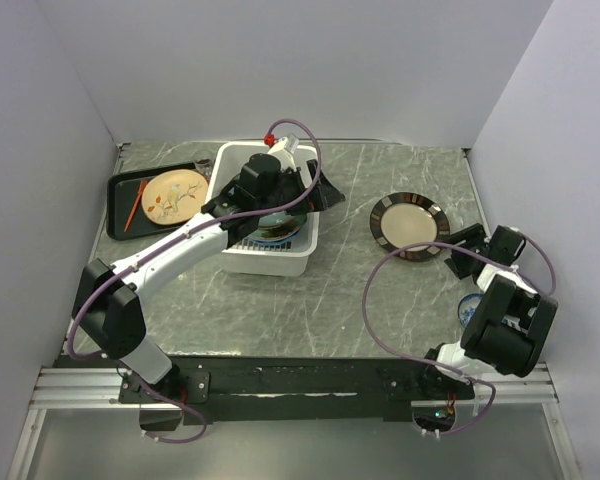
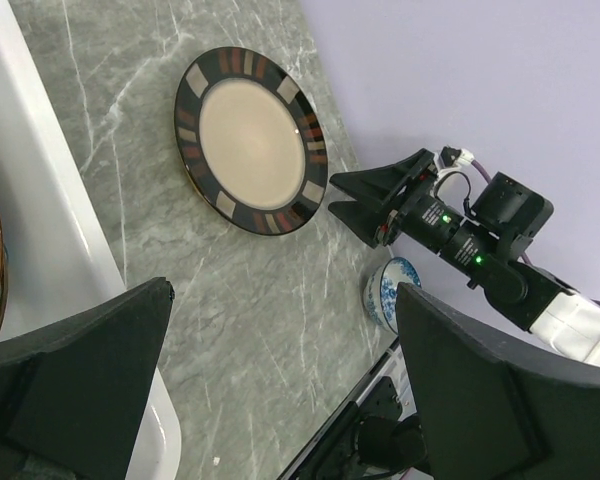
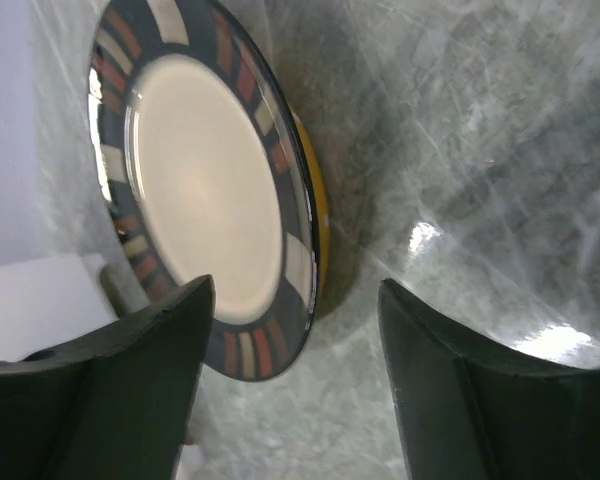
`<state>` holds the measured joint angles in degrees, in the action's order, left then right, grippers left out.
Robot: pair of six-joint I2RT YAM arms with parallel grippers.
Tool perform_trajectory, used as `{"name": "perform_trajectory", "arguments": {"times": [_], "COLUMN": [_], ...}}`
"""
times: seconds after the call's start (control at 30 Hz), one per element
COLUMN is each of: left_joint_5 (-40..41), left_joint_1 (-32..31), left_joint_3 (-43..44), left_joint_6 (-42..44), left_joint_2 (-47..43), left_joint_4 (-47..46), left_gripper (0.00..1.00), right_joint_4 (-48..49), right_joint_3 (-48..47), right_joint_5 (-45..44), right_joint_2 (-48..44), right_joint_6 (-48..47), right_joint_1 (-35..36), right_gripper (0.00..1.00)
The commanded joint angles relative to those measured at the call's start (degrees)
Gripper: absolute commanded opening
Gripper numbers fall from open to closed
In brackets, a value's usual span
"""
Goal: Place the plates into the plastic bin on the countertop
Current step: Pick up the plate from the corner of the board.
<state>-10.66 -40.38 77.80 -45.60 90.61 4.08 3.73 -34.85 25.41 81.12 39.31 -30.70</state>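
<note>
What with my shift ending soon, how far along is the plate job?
Done: a dark teal plate and a blue one lie in the plastic bin, under the open left gripper. In hand: nothing yet; the open right gripper faces the tan dark-rimmed plate on the countertop. Left: that plate and the peach plate on the black tray.

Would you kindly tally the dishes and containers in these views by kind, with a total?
Plates: 4 (tan dark-rimmed plate, peach patterned plate, teal plate, blue plate)
Blue-and-white bowl: 1
White plastic bin: 1
Black tray: 1
Total: 7
</note>
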Motion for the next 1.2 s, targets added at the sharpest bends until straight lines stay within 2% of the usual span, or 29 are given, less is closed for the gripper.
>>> {"name": "perform_trajectory", "arguments": {"times": [0.0, 0.03, 0.1, 0.3, 0.4, 0.47, 0.5, 0.57, 0.6, 0.73, 1.17], "left_joint_5": [-0.4, -0.4, -0.3, -0.2, -0.1, 0.0, 0.0, 0.1, 0.2, 0.5, 0.4], "left_joint_1": [0.0, 0.0, 0.0, 0.0, 0.0, 0.0, 0.0, 0.0, 0.0, 0.0, 0.0], "left_joint_3": [0.9, 0.7, 0.4, 0.3, 0.2, 0.0, -0.1, -0.1, 0.0, -0.4, -0.5], "left_joint_6": [1.0, 1.0, 0.8, 1.0, 1.1, 1.0, 1.0, 1.0, 1.0, 1.1, 1.3], "left_joint_2": [-2.1, -2.1, -2.3, -2.7, -2.8, -2.9, -2.9, -3.0, -3.0, -3.2, -3.1], "left_joint_4": [-1.8, -1.9, -2.1, -2.1, -2.1, -2.1, -2.1, -2.1, -2.1, -2.1, -2.2], "left_gripper": [0.98, 0.98, 0.98, 0.98, 0.98, 0.98, 0.98, 0.98, 0.98, 0.98, 0.98], "right_joint_4": [5.8, 7.0, 8.1, 10.0, 10.3, 10.8, 10.9, 11.6, 11.6, 11.5, 13.6], "right_joint_3": [0.7, 0.9, 1.1, 0.9, 0.9, 0.9, 0.9, 1.0, 0.9, 1.0, 3.2], "right_joint_5": [1.8, 2.5, 3.6, 4.4, 4.3, 4.5, 4.5, 4.7, 4.8, 4.7, 5.9], "right_joint_2": [2.4, 2.9, 5.0, 7.4, 7.8, 8.3, 8.7, 9.5, 9.6, 9.0, 2.6], "right_joint_6": [0.9, 1.2, 1.6, 2.4, 2.6, 2.8, 2.9, 3.2, 3.3, 3.1, 4.3], "right_joint_1": [0.0, 0.1, 0.2, 1.1, 1.4, 1.7, 1.8, 2.0, 2.0, 2.2, 2.0], "right_gripper": [0.70, 0.63, 0.58, 0.52, 0.42, 0.40, 0.32, 0.23, 0.15, 0.01, 0.00]}}
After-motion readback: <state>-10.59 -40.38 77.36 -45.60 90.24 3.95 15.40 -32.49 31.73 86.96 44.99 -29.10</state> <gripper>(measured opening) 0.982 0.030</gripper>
